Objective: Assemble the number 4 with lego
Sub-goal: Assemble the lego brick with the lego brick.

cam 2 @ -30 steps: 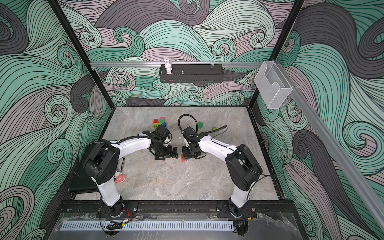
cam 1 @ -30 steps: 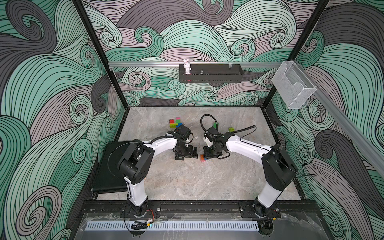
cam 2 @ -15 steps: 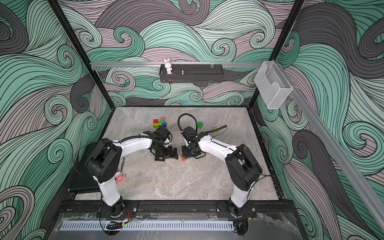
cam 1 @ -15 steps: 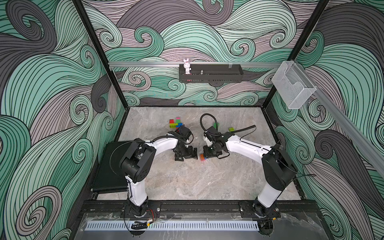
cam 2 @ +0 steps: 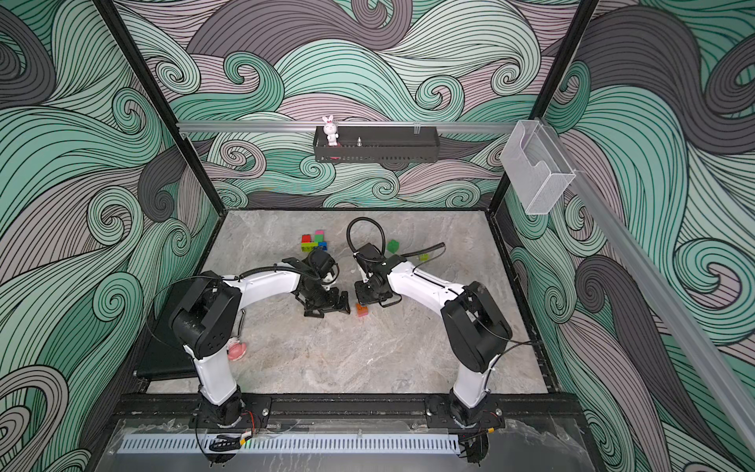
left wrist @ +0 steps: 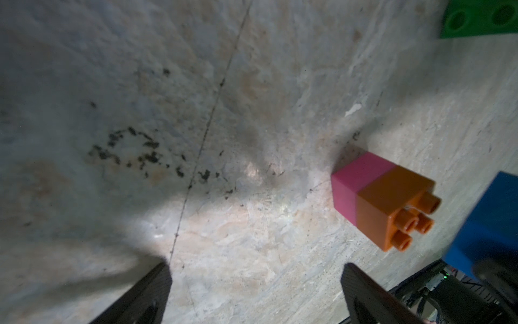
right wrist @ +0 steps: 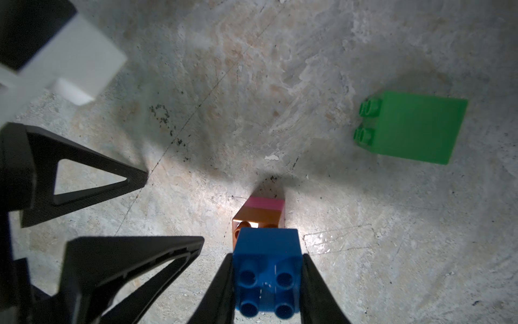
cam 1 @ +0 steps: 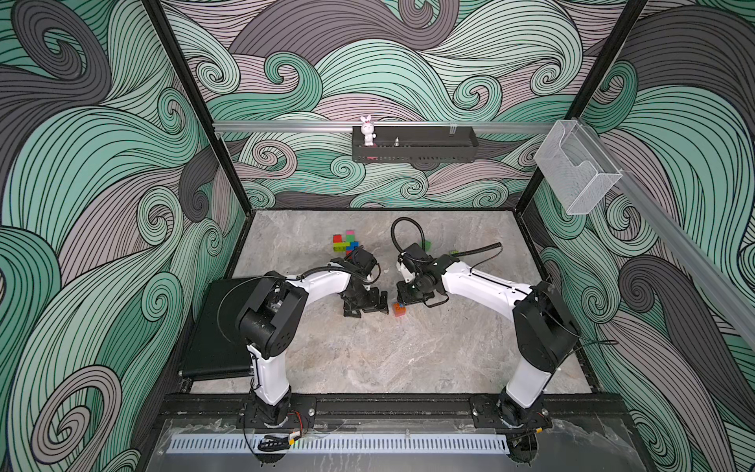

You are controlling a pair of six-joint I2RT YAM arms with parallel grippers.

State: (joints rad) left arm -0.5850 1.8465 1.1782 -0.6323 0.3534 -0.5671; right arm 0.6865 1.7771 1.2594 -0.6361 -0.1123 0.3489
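Observation:
My right gripper (right wrist: 267, 256) is shut on a blue lego brick (right wrist: 267, 263), studs facing the wrist camera. Just below it stands a small stack, an orange brick on a pink one (right wrist: 260, 214), seen as well in the left wrist view (left wrist: 381, 196) and in both top views (cam 1: 399, 309) (cam 2: 361, 310). The orange studs still show, so the blue brick (left wrist: 490, 224) is not seated. My left gripper (left wrist: 256, 280) is open and empty, low over the table beside the stack (cam 1: 366, 306). More lego sits clustered at the back (cam 1: 345, 242).
A dark green brick (right wrist: 414, 129) lies on its side behind the right arm, with a lime brick (cam 1: 453, 252) further right. A black pad (cam 1: 220, 327) covers the table's left side, with a pink object (cam 2: 236, 350) at its edge. A black shelf (cam 1: 414, 149) holds a white rabbit (cam 1: 367, 130).

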